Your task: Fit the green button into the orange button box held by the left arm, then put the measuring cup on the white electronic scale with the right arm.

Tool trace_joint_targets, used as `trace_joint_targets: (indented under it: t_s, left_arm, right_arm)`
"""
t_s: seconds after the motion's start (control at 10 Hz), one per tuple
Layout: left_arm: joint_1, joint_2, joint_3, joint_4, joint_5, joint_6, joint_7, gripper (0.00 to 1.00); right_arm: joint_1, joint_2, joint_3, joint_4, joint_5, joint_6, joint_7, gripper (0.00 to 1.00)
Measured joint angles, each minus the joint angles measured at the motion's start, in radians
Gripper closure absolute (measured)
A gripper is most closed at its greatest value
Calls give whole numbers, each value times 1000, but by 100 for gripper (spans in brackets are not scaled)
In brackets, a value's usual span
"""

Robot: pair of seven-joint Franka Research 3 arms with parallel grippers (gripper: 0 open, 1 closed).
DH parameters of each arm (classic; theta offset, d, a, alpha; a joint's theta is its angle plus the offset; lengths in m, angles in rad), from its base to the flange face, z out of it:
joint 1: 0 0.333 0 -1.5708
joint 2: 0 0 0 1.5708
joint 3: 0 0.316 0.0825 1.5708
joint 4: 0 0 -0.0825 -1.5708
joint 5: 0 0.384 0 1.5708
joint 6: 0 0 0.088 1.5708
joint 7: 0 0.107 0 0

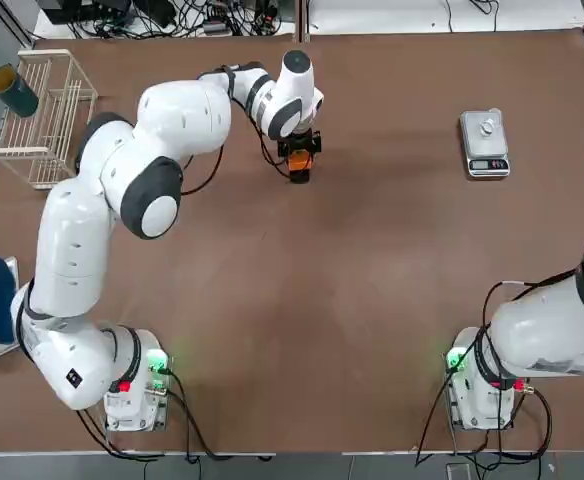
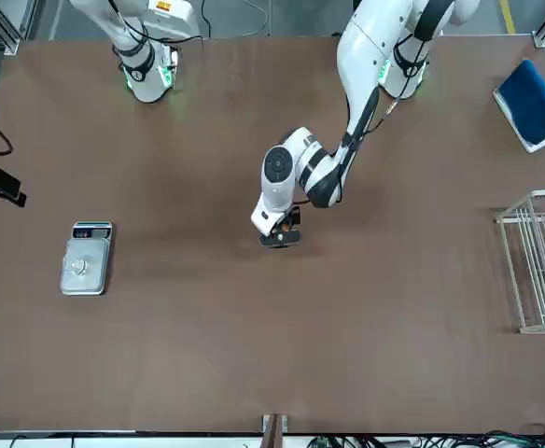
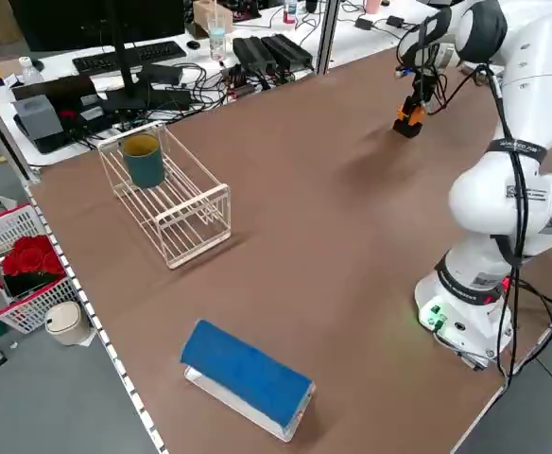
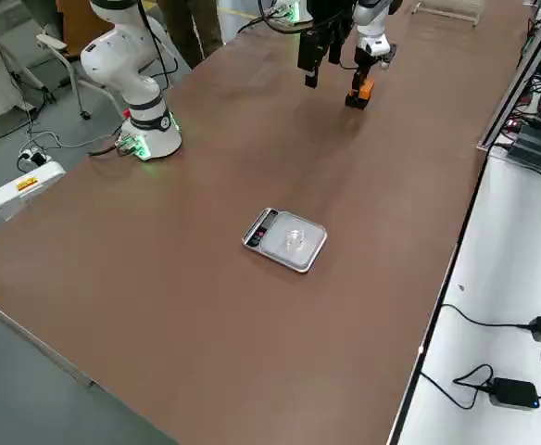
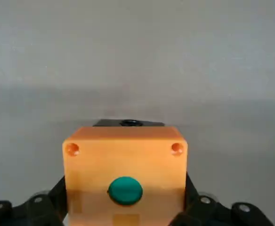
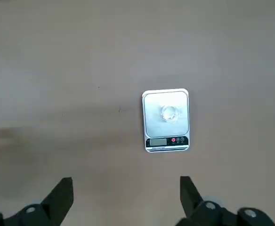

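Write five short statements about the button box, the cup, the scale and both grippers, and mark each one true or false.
1. The green button sits in the face of the orange button box. True.
2. The left gripper is open and holds nothing. False: it is shut on the orange button box, out over the middle of the table.
3. The measuring cup stands on the plate of the white electronic scale. True.
4. The right gripper is shut on the measuring cup. False: its fingers are spread wide, high above the scale, with nothing between them.
5. The scale lies inside the wire basket. False: it lies on the bare table, on the robot's right side.
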Motion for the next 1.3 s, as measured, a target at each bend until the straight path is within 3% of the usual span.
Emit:
trace_joint_targets:
  t_s: [0.3, 0.4, 1.3]
  left_arm:
    - [0, 0, 0, 0, 0, 0, 0, 5]
    - [0, 0, 0, 0, 0, 0, 0, 0]
    - [5, -7, 1, 27, 0, 2, 0, 0]
  right_arm:
    - [0, 0, 0, 0, 0, 1, 0, 0]
    - [0, 0, 0, 0, 0, 1, 0, 0]
    - [0, 0, 0, 0, 0, 3, 1, 0]
